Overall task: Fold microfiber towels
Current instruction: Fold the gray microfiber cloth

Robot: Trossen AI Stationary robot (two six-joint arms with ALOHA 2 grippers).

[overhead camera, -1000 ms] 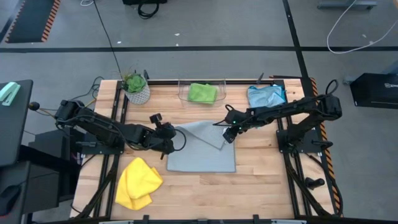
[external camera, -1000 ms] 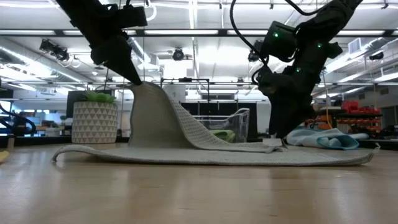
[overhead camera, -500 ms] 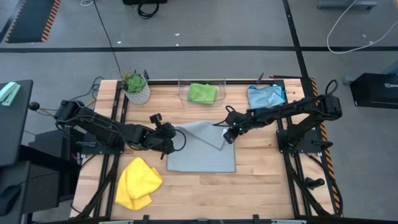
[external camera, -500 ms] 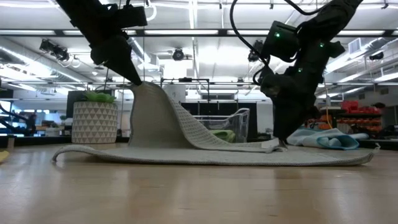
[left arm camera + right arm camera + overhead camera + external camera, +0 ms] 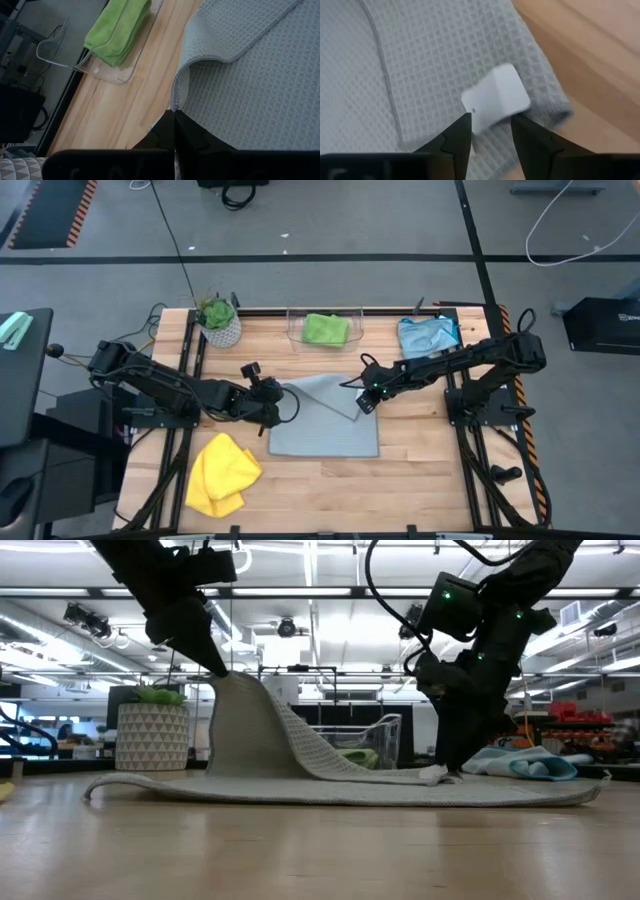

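Note:
The pale grey towel [image 5: 325, 425] lies spread on the table's middle, with its far part folded over onto itself. My left gripper [image 5: 272, 410] is shut on the towel's left far edge and holds it raised in a peak [image 5: 235, 690]. My right gripper [image 5: 490, 131] stands open over the folded-over corner [image 5: 358, 412]. Its fingertips stand on either side of a white tag [image 5: 495, 99] there. The yellow towel [image 5: 222, 473] is bunched at the near left. The blue towel [image 5: 428, 335] lies at the far right. The green towel [image 5: 325, 329] rests in a clear bin. My left gripper pinches the grey towel's hemmed edge [image 5: 175, 102] between its two shut fingers, slanting down from the table's left. That edge is lifted clear. From it the cloth slopes down slack to the rest of the towel [image 5: 350, 785], which lies flat on the table. My right gripper hovers at the tag; whether its fingertips [image 5: 462, 131] touch the cloth, I cannot tell.
A potted plant [image 5: 219, 320] stands at the far left corner. The clear bin [image 5: 296, 330] sits at the far middle. Bare wood [image 5: 420, 470] lies to the near right of the grey towel.

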